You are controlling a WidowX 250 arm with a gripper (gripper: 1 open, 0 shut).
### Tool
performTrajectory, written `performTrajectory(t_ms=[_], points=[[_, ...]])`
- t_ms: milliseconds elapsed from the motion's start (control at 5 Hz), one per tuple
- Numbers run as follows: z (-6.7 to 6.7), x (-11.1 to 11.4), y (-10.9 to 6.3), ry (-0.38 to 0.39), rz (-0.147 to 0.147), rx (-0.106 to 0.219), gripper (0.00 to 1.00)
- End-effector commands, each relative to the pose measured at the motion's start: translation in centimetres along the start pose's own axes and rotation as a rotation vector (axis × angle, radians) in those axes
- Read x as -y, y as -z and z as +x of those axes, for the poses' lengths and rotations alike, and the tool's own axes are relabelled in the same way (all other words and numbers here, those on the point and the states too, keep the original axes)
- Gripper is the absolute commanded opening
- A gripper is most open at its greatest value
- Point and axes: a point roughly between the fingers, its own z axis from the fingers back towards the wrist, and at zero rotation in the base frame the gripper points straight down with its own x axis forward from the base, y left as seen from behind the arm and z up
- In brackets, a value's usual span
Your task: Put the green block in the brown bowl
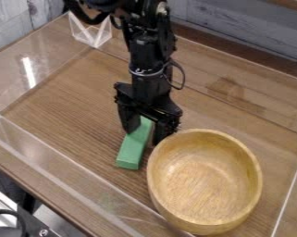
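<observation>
The green block [133, 150] lies flat on the wooden table, its long axis running from near front-left to far right. My gripper [147, 124] points straight down over the block's far end, open, with one black finger on each side of the bar. The far end of the block is partly hidden behind the fingers. I cannot tell whether the fingers touch it. The brown bowl [204, 179] stands just to the right of the block, wide and light wooden, with nothing in it.
Clear acrylic walls [40, 157] fence the wooden table [64, 102] along the front and left. A clear angled stand [89, 31] sits at the far left. A grey plank wall lies behind.
</observation>
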Motion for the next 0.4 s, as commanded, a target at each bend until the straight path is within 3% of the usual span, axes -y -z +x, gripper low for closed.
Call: performTrajectory(t_ms=[0,200], points=[[0.51,-0.34,-0.39,-0.011,-0.001,0.033,0.00],[0.46,-0.34,-0.56,-0.010,-0.006,0.032,0.00]])
